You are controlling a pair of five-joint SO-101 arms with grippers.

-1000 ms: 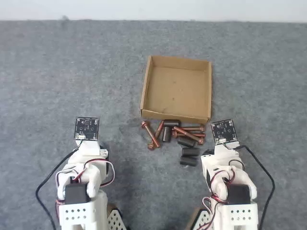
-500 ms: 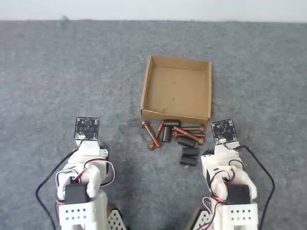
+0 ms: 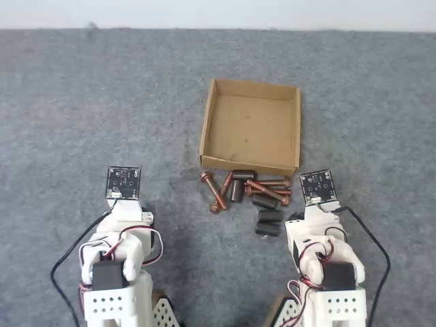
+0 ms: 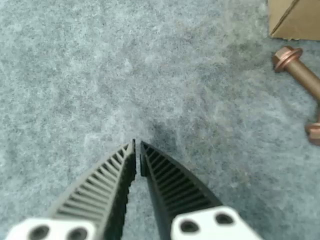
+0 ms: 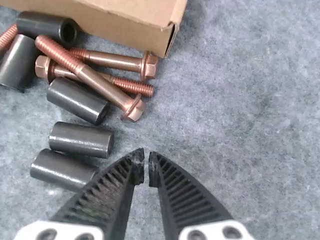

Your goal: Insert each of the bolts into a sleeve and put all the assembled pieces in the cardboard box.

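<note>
Several copper bolts [image 3: 267, 190] and black sleeves [image 3: 270, 216] lie in a loose heap on the grey carpet just in front of the cardboard box [image 3: 207, 126], which holds nothing. In the right wrist view my right gripper [image 5: 146, 162] is shut and empty, its tips close beside the nearest sleeve [image 5: 81, 139] and a flanged bolt [image 5: 85, 75]. My left gripper [image 4: 137, 148] is shut over bare carpet, with two bolt heads [image 4: 286, 57] off to the side. From above, the left arm [image 3: 122, 225] stands left of the heap and the right arm [image 3: 317, 225] just right of it.
Grey carpet [image 3: 102, 102] covers the whole table, with wide room left of and behind the box. A box corner [image 4: 292, 17] shows in the left wrist view. A white wall [image 3: 218, 13] runs along the far edge.
</note>
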